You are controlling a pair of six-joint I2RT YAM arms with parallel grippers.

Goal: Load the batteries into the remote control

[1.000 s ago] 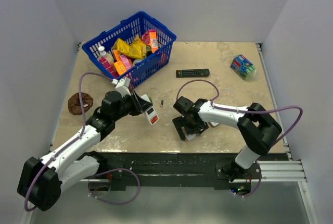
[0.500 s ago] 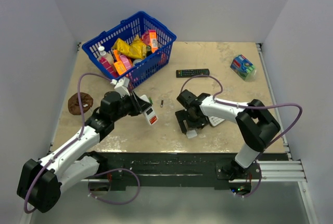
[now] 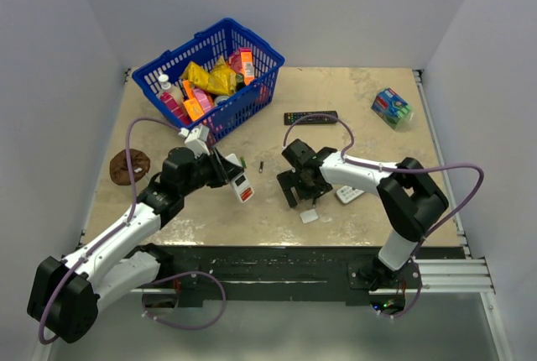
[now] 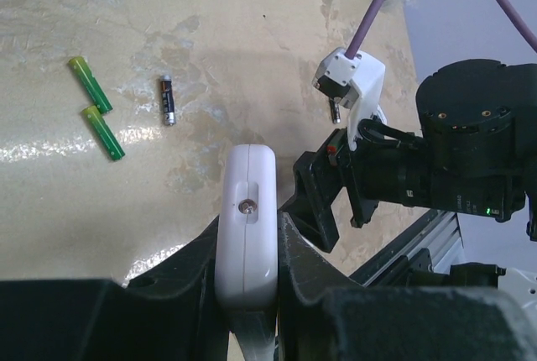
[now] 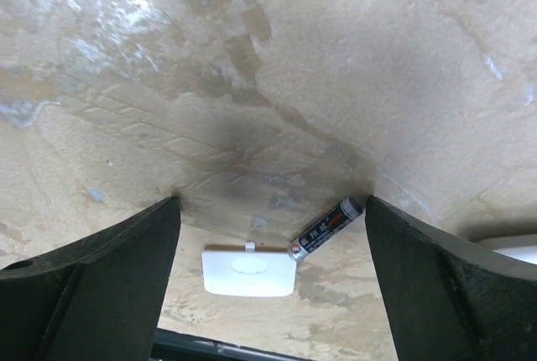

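R: right gripper [image 5: 273,201] spread wide, holding nothing, wrist aimed down at the table [image 5: 294,59] | black battery [image 5: 325,228] at 5 o'clock inside its gap — perhaps touching the white cover [image 5: 248,273] | L: left gripper [image 4: 249,233] clamped on the remote control [image 4: 246,180], arm stretched toward mid-table

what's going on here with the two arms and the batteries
The left gripper is shut on the small white remote, gripping it by its sides. The right gripper is open and low over the table. A black battery and a small white cover lie in view between its fingers, neither gripped. Two green batteries and a second black battery lie loose on the table.
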